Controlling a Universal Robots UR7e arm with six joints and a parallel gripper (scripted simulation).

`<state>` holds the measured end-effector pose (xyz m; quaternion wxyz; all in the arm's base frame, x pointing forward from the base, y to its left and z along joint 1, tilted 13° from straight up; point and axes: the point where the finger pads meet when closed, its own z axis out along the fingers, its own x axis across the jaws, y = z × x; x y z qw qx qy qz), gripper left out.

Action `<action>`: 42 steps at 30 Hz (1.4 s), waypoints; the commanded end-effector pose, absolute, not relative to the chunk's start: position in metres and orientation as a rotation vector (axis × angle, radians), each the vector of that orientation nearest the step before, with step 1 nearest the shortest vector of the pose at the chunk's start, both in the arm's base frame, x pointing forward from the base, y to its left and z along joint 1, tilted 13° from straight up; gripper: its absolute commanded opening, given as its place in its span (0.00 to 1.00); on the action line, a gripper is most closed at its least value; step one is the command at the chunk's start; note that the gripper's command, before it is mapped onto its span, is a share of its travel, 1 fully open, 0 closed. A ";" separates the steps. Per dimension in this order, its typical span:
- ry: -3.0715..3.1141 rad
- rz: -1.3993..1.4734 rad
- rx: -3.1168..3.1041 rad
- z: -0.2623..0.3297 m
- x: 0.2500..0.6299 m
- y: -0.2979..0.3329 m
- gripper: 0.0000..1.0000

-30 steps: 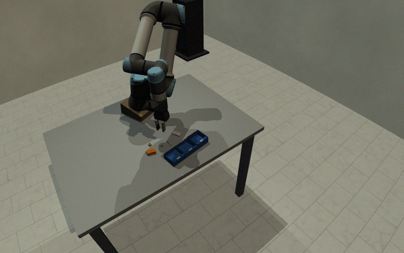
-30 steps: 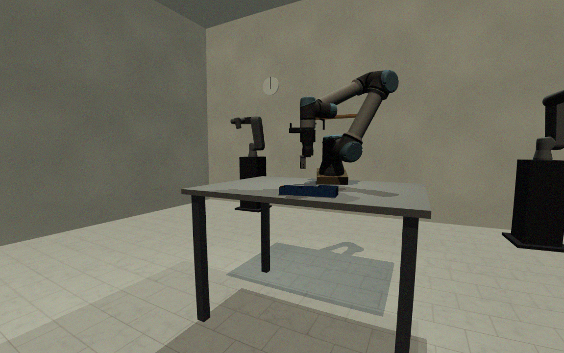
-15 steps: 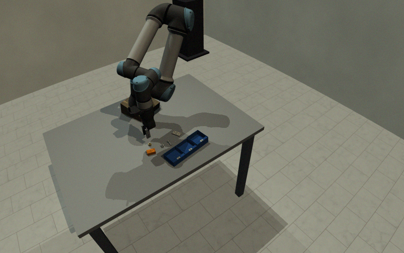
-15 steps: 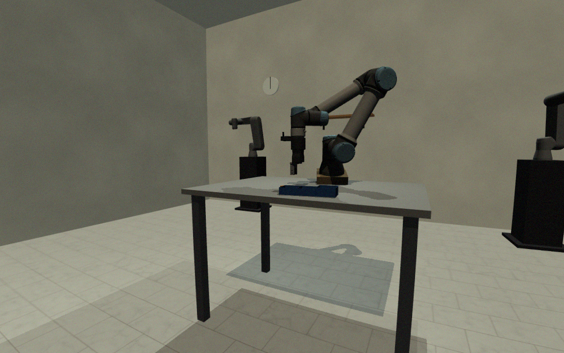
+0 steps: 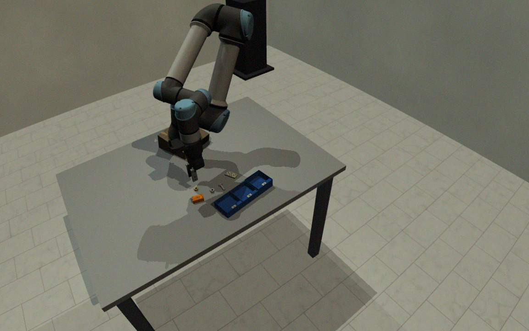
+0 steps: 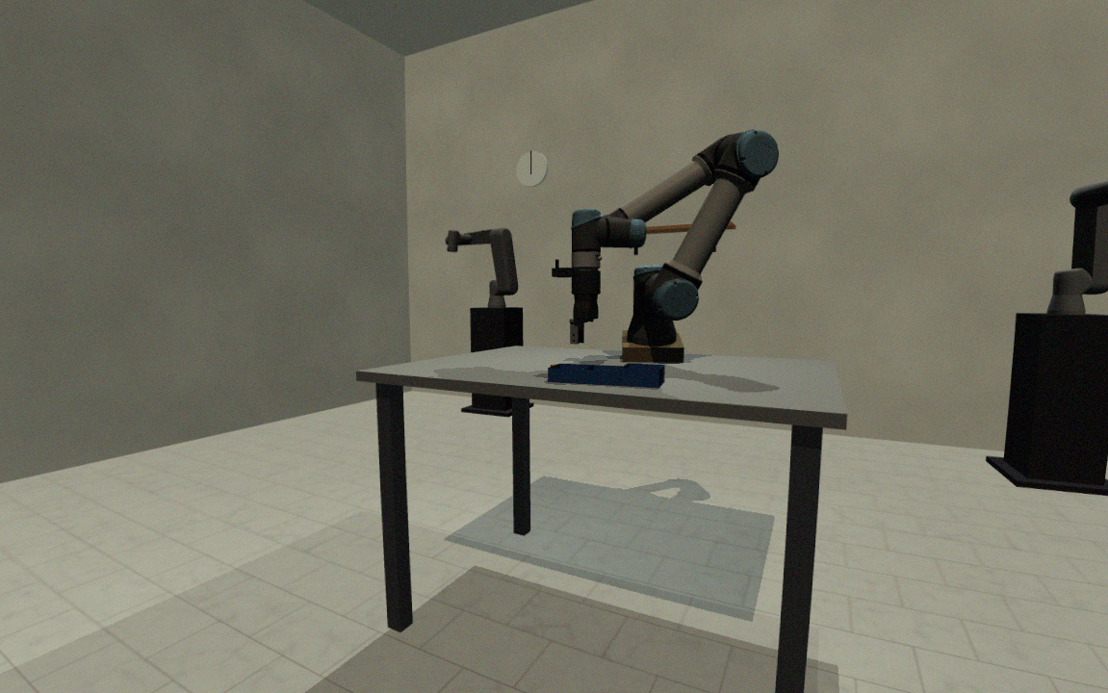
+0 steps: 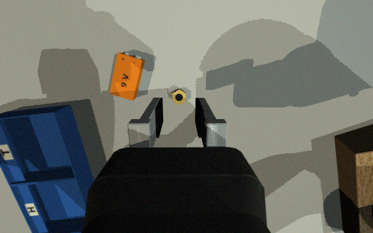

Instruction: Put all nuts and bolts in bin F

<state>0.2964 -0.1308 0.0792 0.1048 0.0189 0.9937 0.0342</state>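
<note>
A small brass nut [image 7: 179, 96] lies on the table just beyond my fingertips; it also shows in the top view [image 5: 195, 188]. My gripper [image 7: 179, 109] [image 5: 192, 174] is open and empty. It hangs above the table, a little above the nut. A grey nut [image 5: 212, 189] and a bolt [image 5: 221, 186] lie to the right of the brass nut in the top view. The blue row of three bins [image 5: 243, 192] lies beyond them. Its compartments marked T [image 7: 5, 152] and H [image 7: 31, 209] show in the wrist view. The F compartment [image 5: 260, 181] is at the far end.
An orange 9 V battery [image 7: 127, 76] lies left of the brass nut, also seen in the top view [image 5: 197, 198]. A domino [image 5: 230, 174] lies behind the bolt. The arm's wooden base [image 7: 364, 175] stands to the right.
</note>
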 end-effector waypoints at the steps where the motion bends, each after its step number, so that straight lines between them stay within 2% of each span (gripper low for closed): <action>1: 2.929 0.099 0.056 0.080 0.297 -0.130 0.64; 32: 2.929 0.099 0.056 0.080 0.297 -0.129 0.64; 42: 2.929 0.099 0.056 0.041 0.306 -0.127 0.64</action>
